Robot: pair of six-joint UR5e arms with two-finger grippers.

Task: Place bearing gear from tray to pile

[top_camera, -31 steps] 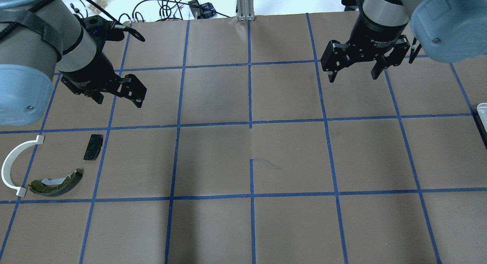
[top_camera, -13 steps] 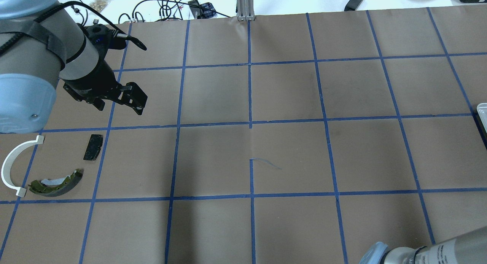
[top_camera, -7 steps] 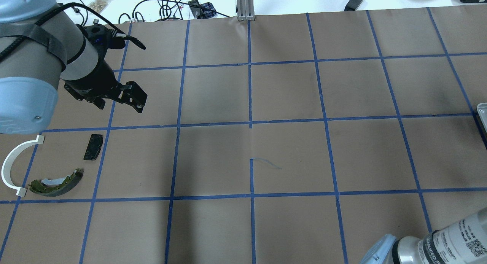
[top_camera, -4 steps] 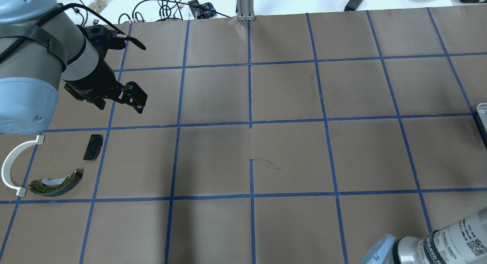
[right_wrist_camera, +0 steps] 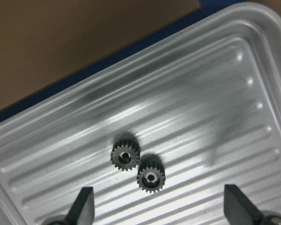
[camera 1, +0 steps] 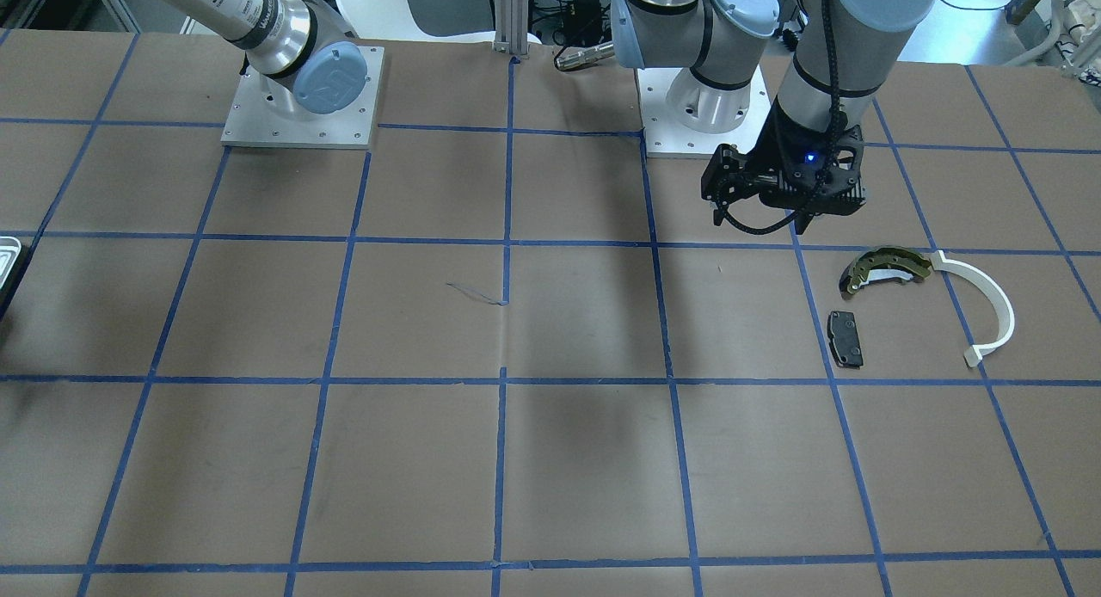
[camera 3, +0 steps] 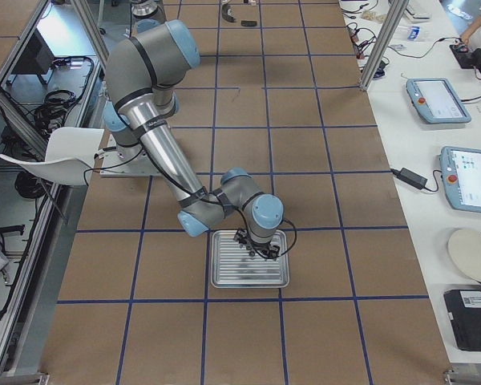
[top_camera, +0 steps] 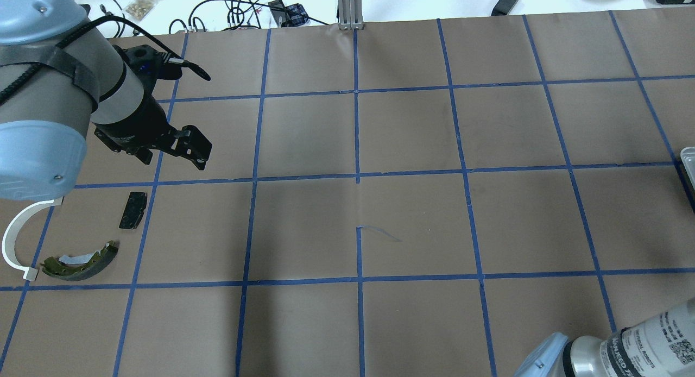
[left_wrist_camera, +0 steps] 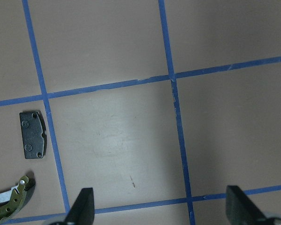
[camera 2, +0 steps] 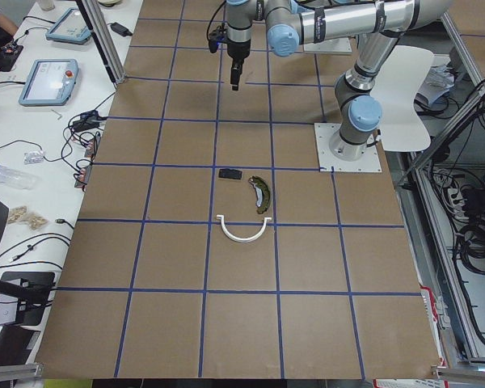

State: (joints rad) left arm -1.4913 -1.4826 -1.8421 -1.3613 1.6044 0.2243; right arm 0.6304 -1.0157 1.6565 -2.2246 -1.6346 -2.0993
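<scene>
The table (camera 1: 550,476) is covered in brown paper (camera 1: 413,304) gridded with blue tape (camera 1: 413,379); tablets (camera 2: 50,81) and cables (camera 2: 89,121) are laid on the side benches (camera 2: 32,133). Two bearing gears (right_wrist_camera: 125,157) are seen lying in the ribbed tray (right_wrist_camera: 225,93), beneath the wide-spread right gripper (right_wrist_camera: 160,208). The left gripper (left_wrist_camera: 159,211), likewise spread and empty, is held near the pile (top_camera: 81,260).

The label (top_camera: 651,339) on the right arm (top_camera: 583,356) is partly readable.
</scene>
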